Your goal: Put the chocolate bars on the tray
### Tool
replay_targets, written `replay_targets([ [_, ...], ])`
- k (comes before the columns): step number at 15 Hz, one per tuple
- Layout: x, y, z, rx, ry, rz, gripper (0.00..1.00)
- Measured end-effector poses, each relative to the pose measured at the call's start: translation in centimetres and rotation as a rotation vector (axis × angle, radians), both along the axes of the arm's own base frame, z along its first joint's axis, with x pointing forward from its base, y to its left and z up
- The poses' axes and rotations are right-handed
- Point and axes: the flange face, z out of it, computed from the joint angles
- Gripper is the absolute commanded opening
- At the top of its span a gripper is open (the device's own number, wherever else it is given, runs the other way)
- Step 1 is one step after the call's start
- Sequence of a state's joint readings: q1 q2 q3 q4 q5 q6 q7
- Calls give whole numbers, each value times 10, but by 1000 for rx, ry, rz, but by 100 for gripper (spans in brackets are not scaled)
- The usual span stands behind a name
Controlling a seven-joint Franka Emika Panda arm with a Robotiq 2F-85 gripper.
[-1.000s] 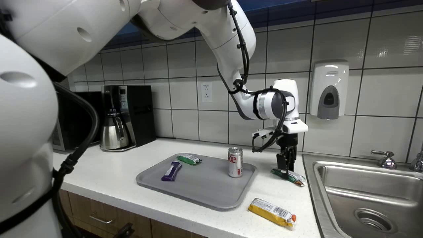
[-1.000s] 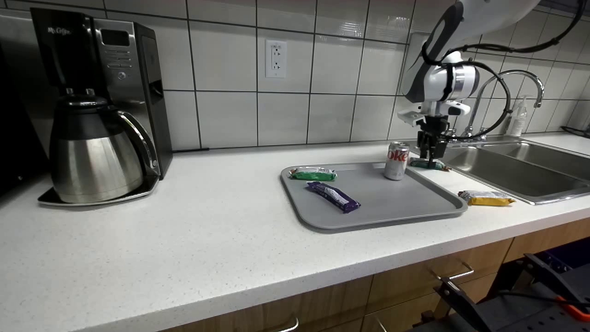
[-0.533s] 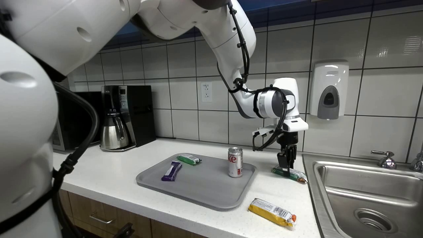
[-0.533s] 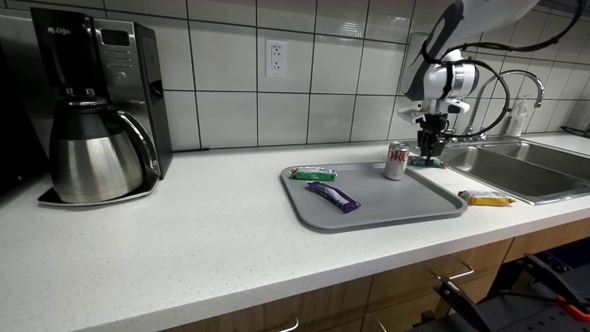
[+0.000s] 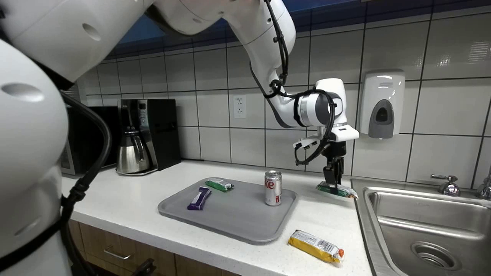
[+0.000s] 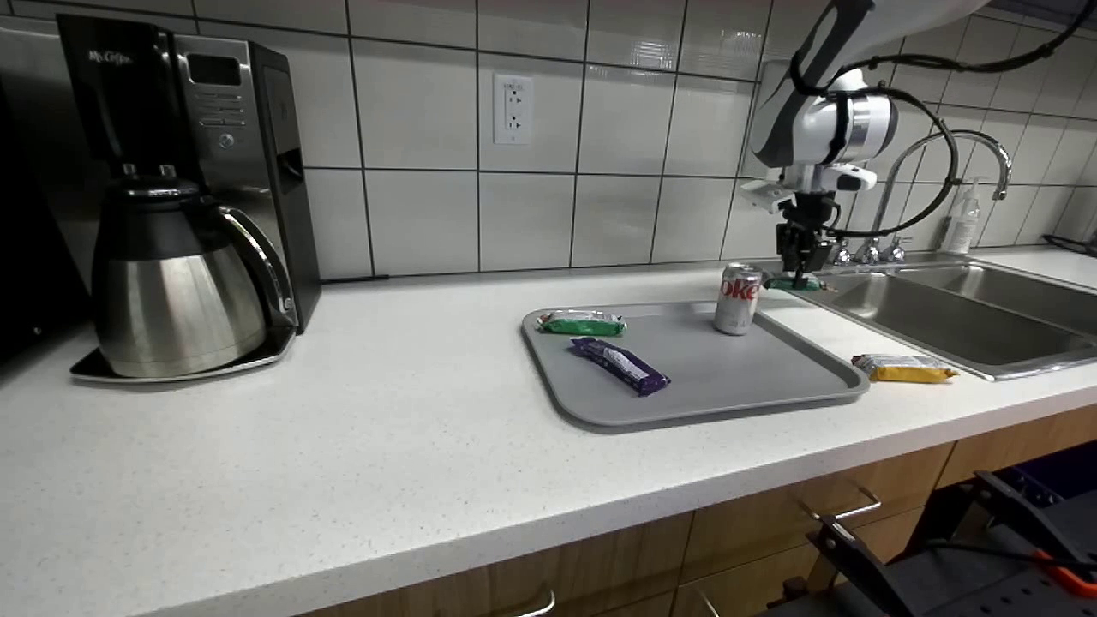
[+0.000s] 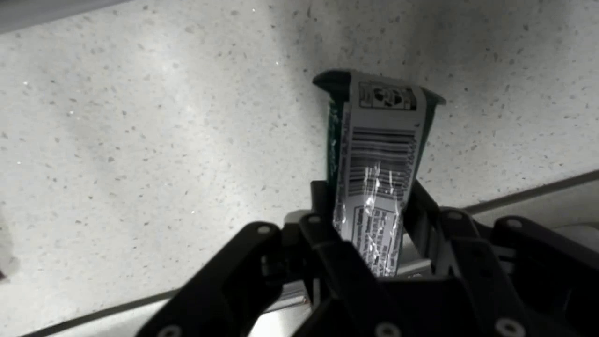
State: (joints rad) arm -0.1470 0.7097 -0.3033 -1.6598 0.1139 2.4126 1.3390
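Note:
My gripper (image 5: 333,188) is shut on a dark green chocolate bar (image 5: 347,192) and holds it just above the counter beside the sink. In the wrist view both fingers (image 7: 367,201) press on the long sides of this bar (image 7: 381,140), its barcode facing the camera. The grey tray (image 5: 238,220) lies to the left of the gripper in both exterior views (image 6: 728,381). On it lie a light green bar (image 5: 219,184) and a purple bar (image 5: 199,198). A yellow bar (image 5: 316,246) lies on the counter in front of the gripper, off the tray.
A Coke can (image 5: 273,188) stands upright on the tray's side nearest the gripper. The sink (image 5: 364,218) borders the counter on the right. A coffee maker (image 6: 283,171) stands at the left. The tiled wall (image 5: 249,145) is close behind the gripper.
The gripper has closed on the dark green bar and lifted it off the counter. The arm has moved up. The other bars, the can and the tray have not moved.

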Motion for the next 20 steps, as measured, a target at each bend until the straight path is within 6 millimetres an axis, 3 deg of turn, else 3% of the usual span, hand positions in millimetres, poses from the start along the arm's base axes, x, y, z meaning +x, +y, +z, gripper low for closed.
replay_targets([
  [8,-9,29,48,-40,9,190,17],
  [20,-14,125,78,-38,18,440,17],
])
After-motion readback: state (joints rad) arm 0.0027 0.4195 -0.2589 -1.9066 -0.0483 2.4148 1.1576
